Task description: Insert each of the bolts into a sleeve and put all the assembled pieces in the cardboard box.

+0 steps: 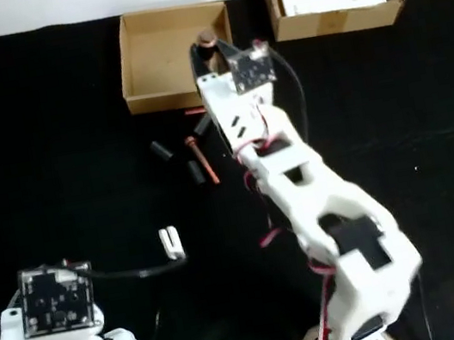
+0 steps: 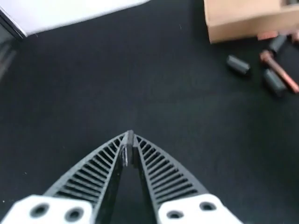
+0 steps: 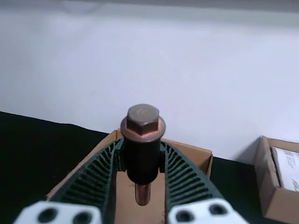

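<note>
Over the cardboard box point(image 1: 158, 59), at the far side of the black table point(image 1: 45, 122), I see my right gripper point(image 1: 207, 51) with its jaws pinching a sleeved bolt point(image 3: 142, 161). The piece stands upright: copper hex head on top, black sleeve clamped between the ribbed fingers point(image 3: 100, 172), and the tip of the shank poking out underneath. In the high view it sits inside the box outline, close to the right-hand wall.

On the table just in front of the box lie three loose sleeves point(image 2: 238, 64) and a loose bolt point(image 2: 280, 72), bunched near one another. One sleeve lies just beside the bolt's shank. Another copper piece point(image 1: 194, 112) rests by the box's front wall, partly hidden by the arm, so I cannot tell what it is.

My left gripper point(image 2: 129, 135) is high over bare table on the near left, jaws pressed together with nothing between them, well apart from the loose parts. A second box point(image 1: 333, 23) holding white paper sits at the far right.
</note>
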